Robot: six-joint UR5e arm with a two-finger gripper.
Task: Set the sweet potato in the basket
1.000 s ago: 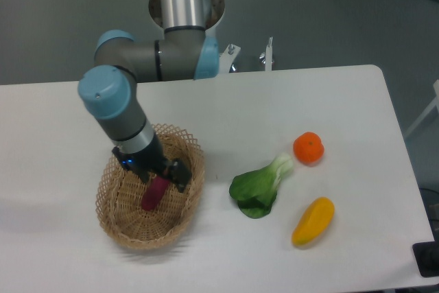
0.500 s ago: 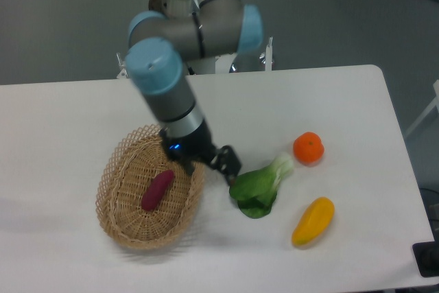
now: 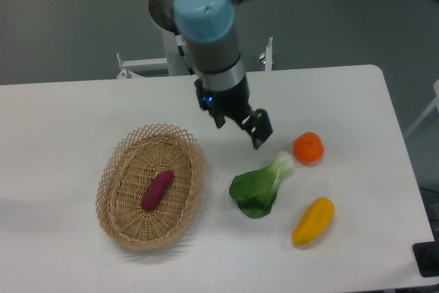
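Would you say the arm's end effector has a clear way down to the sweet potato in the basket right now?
Probably yes. The sweet potato lies alone and uncovered in the shallow basket, with nothing above it. The end effector hangs empty to its right, above the bare table.

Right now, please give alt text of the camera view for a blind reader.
A sweet potato lies in a basket on a white table. The gripper hangs empty above the table, near bok choy, an orange and a pepper.

Sweet potato (image 3: 157, 190) seen lying in basket (image 3: 114, 169), left. Gripper (image 3: 241, 128) held empty above table (image 3: 343, 94), near bok choy (image 3: 259, 187), orange (image 3: 309, 147), pepper (image 3: 313, 221).
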